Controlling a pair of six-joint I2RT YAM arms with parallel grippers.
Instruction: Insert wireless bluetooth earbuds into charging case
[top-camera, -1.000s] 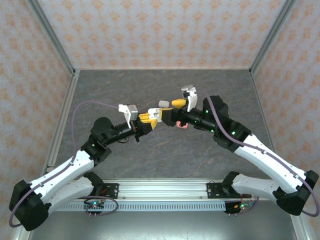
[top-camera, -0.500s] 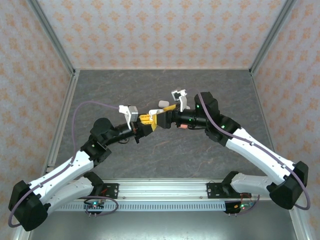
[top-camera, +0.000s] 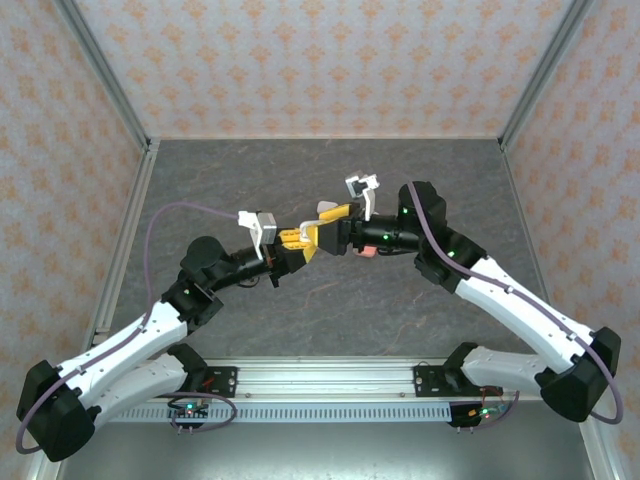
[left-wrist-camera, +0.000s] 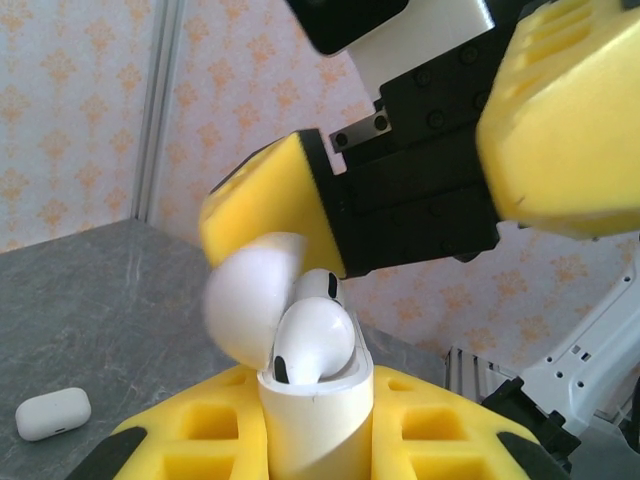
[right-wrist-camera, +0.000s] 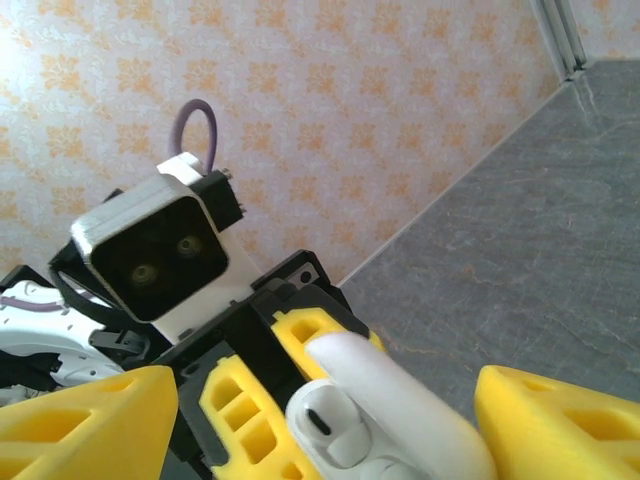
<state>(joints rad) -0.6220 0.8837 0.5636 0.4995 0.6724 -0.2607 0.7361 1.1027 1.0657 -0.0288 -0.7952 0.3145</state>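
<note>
The right end effector (top-camera: 328, 228) has swung in leftward, fingers apart astride the open lid (left-wrist-camera: 250, 300), while the left end effector (top-camera: 294, 239), clamped on the upright charging case (left-wrist-camera: 315, 405), holds it above the worktop with two earbuds seated in its mouth, directly before the right fingers.

The left claw (top-camera: 296, 238) and the right claw (top-camera: 330, 222) both have bright yellow fingers on black mounts. The charging case (left-wrist-camera: 315, 420) is glossy cream-white, lid included, and the earbuds (left-wrist-camera: 313, 340) in it are white, each with a thin black mark at its end. A second case (left-wrist-camera: 53, 414) is plain white. The surface (top-camera: 330, 310) is dark grey with paler marbled veins. The walls (top-camera: 320, 60) are pale bluish white with a repeating orange floral motif. The left arm (top-camera: 120, 355) and right arm (top-camera: 520, 310) are white with black joints, and the cable (top-camera: 160, 220) is purple.
</note>
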